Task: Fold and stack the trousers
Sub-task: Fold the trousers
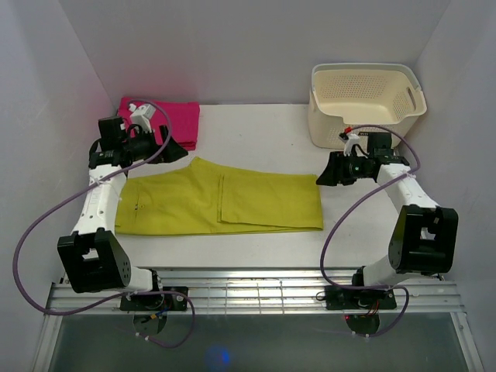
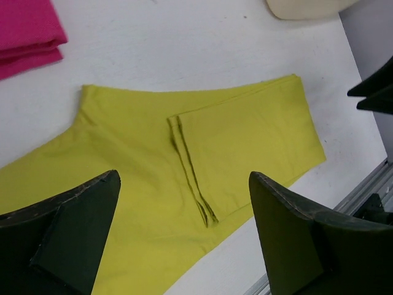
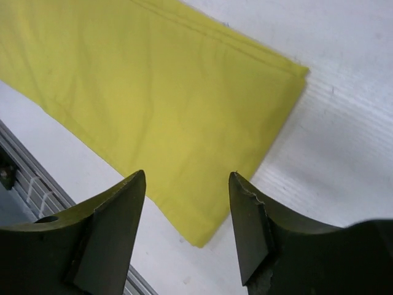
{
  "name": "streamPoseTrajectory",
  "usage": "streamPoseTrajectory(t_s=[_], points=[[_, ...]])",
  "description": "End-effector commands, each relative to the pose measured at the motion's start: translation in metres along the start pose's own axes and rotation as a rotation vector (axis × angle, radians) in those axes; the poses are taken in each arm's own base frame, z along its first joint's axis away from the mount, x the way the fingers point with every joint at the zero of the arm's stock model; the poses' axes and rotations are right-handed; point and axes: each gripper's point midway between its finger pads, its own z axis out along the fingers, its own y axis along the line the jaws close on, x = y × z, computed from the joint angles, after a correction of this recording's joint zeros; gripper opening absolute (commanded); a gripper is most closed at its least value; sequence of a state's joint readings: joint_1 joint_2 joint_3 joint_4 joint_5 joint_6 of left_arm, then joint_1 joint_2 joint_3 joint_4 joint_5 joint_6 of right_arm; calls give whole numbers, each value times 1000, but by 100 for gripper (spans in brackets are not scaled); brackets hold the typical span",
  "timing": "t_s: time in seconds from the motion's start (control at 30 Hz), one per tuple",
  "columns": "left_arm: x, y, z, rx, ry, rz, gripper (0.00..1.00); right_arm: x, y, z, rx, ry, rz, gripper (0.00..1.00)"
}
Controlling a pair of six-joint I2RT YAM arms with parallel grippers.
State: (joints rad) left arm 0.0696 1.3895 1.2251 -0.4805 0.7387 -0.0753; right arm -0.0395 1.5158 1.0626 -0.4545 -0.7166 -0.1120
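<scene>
Across the middle of the desk [image 1: 263,132], from above, the trousers [image 1: 225,203] lie flat with 1 layer doubled back over their right half, a pink cloth [image 1: 174,116] and a basket [image 1: 364,93] behind them. The left pincer [image 1: 174,149] and right pincer [image 1: 325,172] hover at opposite ends. At the left wrist, the pincer [image 2: 184,178] is spread wide above the trousers [image 2: 135,141], pinching nothing. At the right wrist, the pincer [image 3: 187,175] is spread too, empty, above the folded corner [image 3: 141,92].

- Trousers [image 1: 232,203]: the end at the left edge of the worktop [image 1: 263,132] is partly hidden by the left arm [image 1: 101,198].
- Pink cloth [image 1: 184,115]: its near part is hidden too (same arm).
- Basket [image 2: 307,7]: cut off at the top of the left wrist view.
</scene>
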Motion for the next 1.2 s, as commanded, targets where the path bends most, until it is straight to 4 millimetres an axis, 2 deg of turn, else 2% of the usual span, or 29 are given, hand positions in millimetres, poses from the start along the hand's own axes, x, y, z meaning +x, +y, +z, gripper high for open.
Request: streamPoseTrajectory(t_s=[0.0, 0.03, 0.2, 0.4, 0.53, 0.7, 0.77, 0.9, 0.93, 1.03, 1.1, 1.13, 1.17], points=[[20, 0, -24, 45, 40, -114, 96, 74, -25, -3, 104, 222, 68, 61], [20, 7, -30, 28, 32, -131, 96, 83, -26, -1, 101, 240, 80, 61], [24, 11, -48, 40, 22, -195, 95, 107, -40, 12, 75, 309, 140, 58], [39, 13, -69, 25, 13, -249, 95, 114, -48, 30, 29, 314, 234, 56], [49, 24, -82, -14, 1, -274, 95, 116, -48, 43, -31, 314, 296, 51], [56, 34, -87, -20, 0, -339, 95, 120, -48, 53, -70, 318, 346, 47], [55, 40, -89, -28, -8, -350, 95, 122, -48, 54, -73, 320, 352, 41], [55, 53, -92, -56, -12, -383, 95, 115, -48, 46, -54, 299, 319, 21], [56, 60, -95, -72, -18, -364, 95, 114, -49, 43, -46, 294, 310, 10], [62, 75, -100, -114, -13, -384, 94, 105, -52, 25, -30, 258, 296, 8], [68, 83, -103, -144, 0, -383, 94, 91, -60, 7, -5, 206, 285, 8], [71, 87, -104, -155, 3, -387, 94, 92, -61, -1, -3, 210, 283, 8], [73, 90, -105, -166, 7, -384, 94, 82, -69, -14, 17, 175, 280, 8]])
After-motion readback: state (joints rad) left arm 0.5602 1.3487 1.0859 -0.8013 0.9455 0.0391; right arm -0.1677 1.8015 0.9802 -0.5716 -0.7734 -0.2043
